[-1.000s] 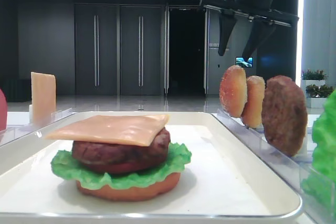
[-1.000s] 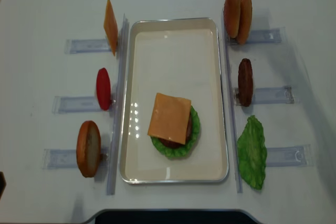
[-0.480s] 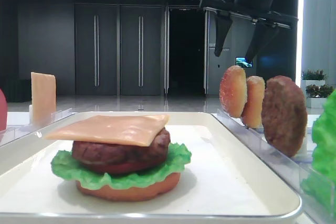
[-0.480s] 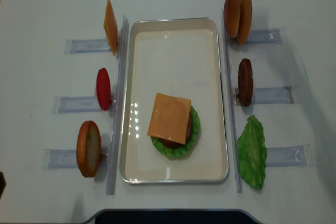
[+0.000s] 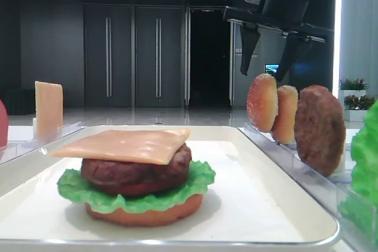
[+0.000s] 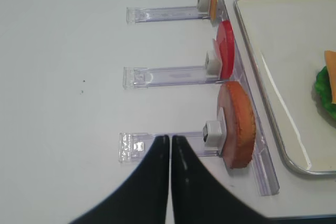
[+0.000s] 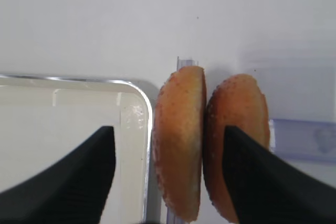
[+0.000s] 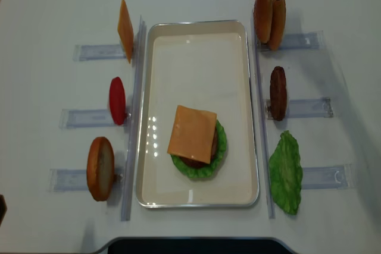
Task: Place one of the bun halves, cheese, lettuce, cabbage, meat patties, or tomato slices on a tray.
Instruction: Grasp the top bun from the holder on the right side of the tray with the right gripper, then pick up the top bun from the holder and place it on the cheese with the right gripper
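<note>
The black right pincer (image 5: 267, 57) hangs wide open above the glossy sesame-speckled golden bun top (image 7: 179, 142), which stands on edge beside the wide white tray (image 8: 196, 34). The left pincer (image 6: 170, 145) is closed, empty.

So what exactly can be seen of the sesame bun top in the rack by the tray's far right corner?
The bun top is golden brown, glossy and speckled with pale seeds. It stands on edge in a clear rack just outside the tray, pressed against a second bun half. The open right gripper hovers above; one finger is over the tray, the other over the second half.
</note>
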`<state>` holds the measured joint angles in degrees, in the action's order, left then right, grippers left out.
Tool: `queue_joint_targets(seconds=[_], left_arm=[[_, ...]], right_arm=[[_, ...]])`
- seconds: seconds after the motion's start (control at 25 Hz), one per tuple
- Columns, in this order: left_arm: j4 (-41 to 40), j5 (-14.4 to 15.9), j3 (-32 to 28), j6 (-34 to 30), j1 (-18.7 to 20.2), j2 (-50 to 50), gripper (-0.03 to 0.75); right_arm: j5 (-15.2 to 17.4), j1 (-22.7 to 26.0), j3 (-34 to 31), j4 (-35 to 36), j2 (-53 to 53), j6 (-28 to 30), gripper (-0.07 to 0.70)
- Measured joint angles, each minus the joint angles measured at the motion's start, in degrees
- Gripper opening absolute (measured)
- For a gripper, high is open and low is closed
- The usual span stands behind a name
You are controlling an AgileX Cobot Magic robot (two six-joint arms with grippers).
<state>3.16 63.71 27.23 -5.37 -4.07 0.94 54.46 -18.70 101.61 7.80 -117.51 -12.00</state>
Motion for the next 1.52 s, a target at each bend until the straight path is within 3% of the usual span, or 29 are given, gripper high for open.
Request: queue_joint_targets(seconds=[0.52, 1.0, 1.52], left_arm=[[0.00, 0.00, 0.00, 0.00, 0.00, 0.00, 0.000], [0.00, 0.00, 0.00, 0.00, 0.00, 0.00, 0.000], [0.00, 0.00, 0.00, 0.00, 0.00, 0.00, 0.000]], right_arm=[[-0.08, 0.00, 0.00, 0.76, -1.32, 0.00, 0.421], [0.20, 0.00, 0.00, -0.33, -1.51, 0.00, 0.213], [0.57, -0.15, 0.00, -0.74, -1.51, -0.05, 0.211]])
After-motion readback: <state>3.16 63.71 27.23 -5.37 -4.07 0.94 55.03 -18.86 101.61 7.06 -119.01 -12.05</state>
